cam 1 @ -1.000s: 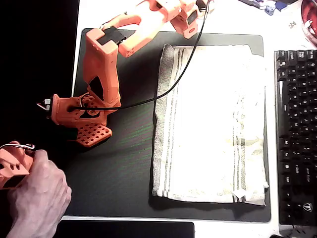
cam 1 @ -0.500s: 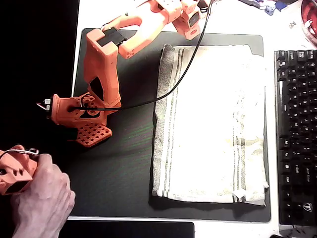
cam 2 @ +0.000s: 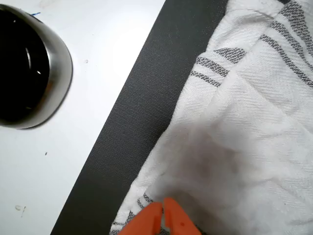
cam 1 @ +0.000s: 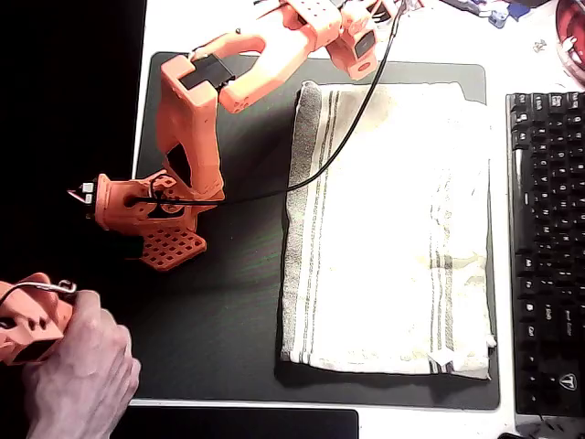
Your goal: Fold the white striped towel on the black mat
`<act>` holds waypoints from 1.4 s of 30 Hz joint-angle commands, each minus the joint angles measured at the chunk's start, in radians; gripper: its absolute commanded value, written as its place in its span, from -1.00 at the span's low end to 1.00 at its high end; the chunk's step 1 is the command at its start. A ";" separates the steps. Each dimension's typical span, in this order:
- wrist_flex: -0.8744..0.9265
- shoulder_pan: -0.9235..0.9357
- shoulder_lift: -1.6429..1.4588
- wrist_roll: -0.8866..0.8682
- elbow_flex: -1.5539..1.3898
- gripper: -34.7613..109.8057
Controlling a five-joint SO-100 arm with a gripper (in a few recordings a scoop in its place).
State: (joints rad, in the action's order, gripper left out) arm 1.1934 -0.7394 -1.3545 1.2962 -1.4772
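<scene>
Overhead view: the large off-white cloth towel with grouped thin grey stripes (cam 1: 388, 229) lies flat on the right half of the dark grey-black rectangular desk mat (cam 1: 219, 311), its long left edge turned under into a narrow grey band; a black keyboard (cam 1: 547, 247) lies just right of the mat on the white table (cam 1: 155, 23); the orange arm (cam 1: 196, 137) reaches from its base at left up to the towel's far edge, a black cable (cam 1: 338, 142) draped across the cloth. Over the last second the arm's upper segments have shifted slightly down and to the right, away from the top edge of the frame, while the towel's outline has not altered; judged from this, no fold has begun and the arm is settling on the far edge for a first grasp. Wrist view: the orange gripper (cam 2: 164, 219) shows as two tips pressed close together at the bottom edge, directly over the towel's hem beside the mat; whether cloth is pinched between them cannot be told; a round metal cup (cam 2: 29, 73) stands on the white table, well apart from the towel.
</scene>
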 commanded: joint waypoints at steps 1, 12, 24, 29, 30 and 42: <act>-0.002 -0.017 -0.021 -0.005 0.032 -0.50; 0.044 0.018 0.106 -0.038 0.179 -0.37; 0.028 0.101 0.147 -0.021 0.163 -0.35; -0.015 0.103 0.193 -0.021 0.149 -0.34; -0.020 0.103 0.204 -0.021 0.149 -0.34; -0.049 0.081 0.270 -0.023 0.160 -0.25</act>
State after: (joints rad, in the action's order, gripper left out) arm 1.1428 -0.6397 -1.0707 1.2609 -1.3315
